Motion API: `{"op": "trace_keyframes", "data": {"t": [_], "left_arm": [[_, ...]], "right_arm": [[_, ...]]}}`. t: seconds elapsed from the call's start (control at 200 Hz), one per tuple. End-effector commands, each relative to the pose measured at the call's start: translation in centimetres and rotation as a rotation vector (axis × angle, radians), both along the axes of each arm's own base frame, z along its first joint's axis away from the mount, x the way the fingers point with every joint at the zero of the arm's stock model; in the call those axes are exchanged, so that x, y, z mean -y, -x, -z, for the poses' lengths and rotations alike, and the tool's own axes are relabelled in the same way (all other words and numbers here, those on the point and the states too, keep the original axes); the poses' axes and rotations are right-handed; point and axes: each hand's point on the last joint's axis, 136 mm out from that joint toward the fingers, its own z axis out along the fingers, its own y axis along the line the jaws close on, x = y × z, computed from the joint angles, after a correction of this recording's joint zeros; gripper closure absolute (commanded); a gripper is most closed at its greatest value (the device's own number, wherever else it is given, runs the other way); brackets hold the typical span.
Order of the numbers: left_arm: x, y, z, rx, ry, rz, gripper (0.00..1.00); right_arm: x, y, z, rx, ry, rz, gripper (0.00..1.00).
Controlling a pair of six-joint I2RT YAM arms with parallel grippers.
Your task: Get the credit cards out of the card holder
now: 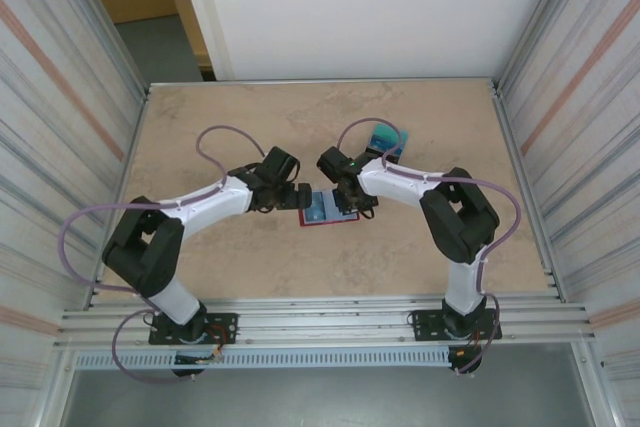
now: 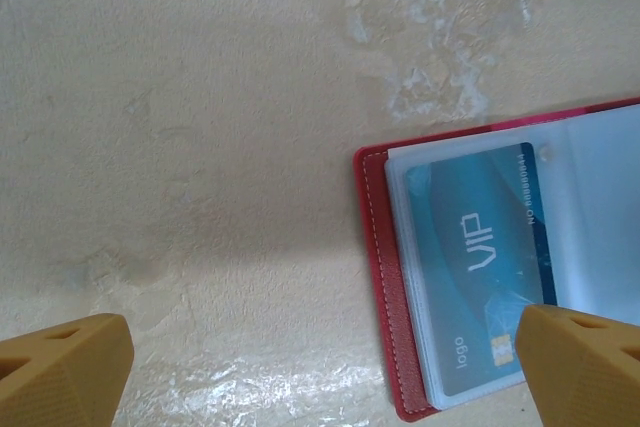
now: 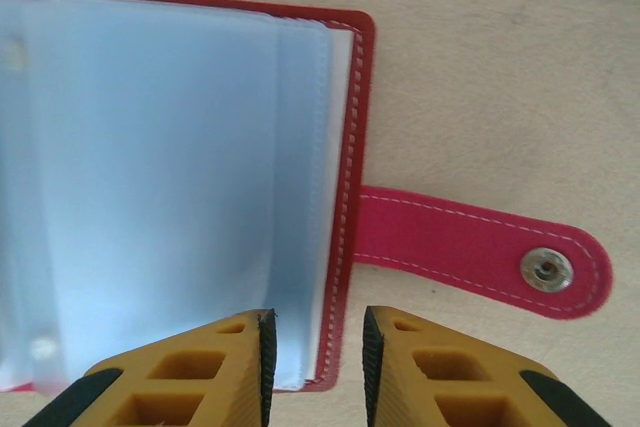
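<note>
**While the wallet lies open, one card sits in its sleeve**

Wallet (image 1: 322,210) is flat on the table (image 1: 250,127), spread open between my two arms, red cover down, clear pockets up. My left gripper (image 2: 320,377) hangs over its left half, jaws as wide as they go, nothing in them. One fingertip (image 2: 585,367) covers the lower corner of a teal card (image 2: 480,257) tucked in a pocket; touching it or just above, I can't say.

My right gripper (image 3: 315,367) is over the other half, jaws drawn close with a slim gap straddling the cover's stitched edge, nothing visibly pinched. The strap (image 3: 470,242) lies loose to the side, unsnapped. Beyond the right arm, a pile of cards (image 1: 385,139) rests on the table, well apart from the wallet.

My read: mid-task, some cards out, at least this one to go. The next move calls for the right side to pin the cover down. The left then narrows onto the card and slides it out through the pocket's mouth. Gently, or the whole wallet drags along.
</note>
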Motion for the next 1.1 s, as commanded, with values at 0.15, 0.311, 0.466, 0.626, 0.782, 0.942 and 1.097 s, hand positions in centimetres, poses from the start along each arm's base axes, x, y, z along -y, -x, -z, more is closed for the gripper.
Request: {"op": "trace_keyframes", "data": {"t": [0.15,0.311,0.466,0.626,0.782,0.942,1.097], "left_arm": [[-0.9,0.6,1.5,-0.037,-0.060,-0.001,0.01],[-1.2,0.9,2.5,-0.057,-0.075,-0.008,0.01],[-1.2,1.0,3.0,-0.071,-0.075,-0.013,0.01],[-1.4,1.2,3.7,-0.090,-0.072,-0.031,0.01],[-1.6,1.4,4.1,-0.100,-0.069,-0.040,0.01],[-1.6,1.3,4.5,-0.112,-0.070,-0.038,0.01],[-1.8,1.4,5.1,-0.128,-0.074,-0.048,0.01]], "right_arm": [[1.1,-0.3,-3.1,0.039,-0.100,0.080,0.72],[0.6,-0.7,-5.3,0.067,-0.167,0.084,0.71],[-1.7,-0.6,-5.8,0.028,-0.288,0.061,0.71],[-4.2,-0.5,-5.0,-0.045,-0.412,0.051,0.72],[-5.9,-0.7,-4.3,-0.092,-0.484,0.031,0.72],[-7.4,-0.8,-3.5,-0.135,-0.546,0.023,0.72],[-8.1,-1.3,-2.6,-0.165,-0.582,0.034,0.72]]}}
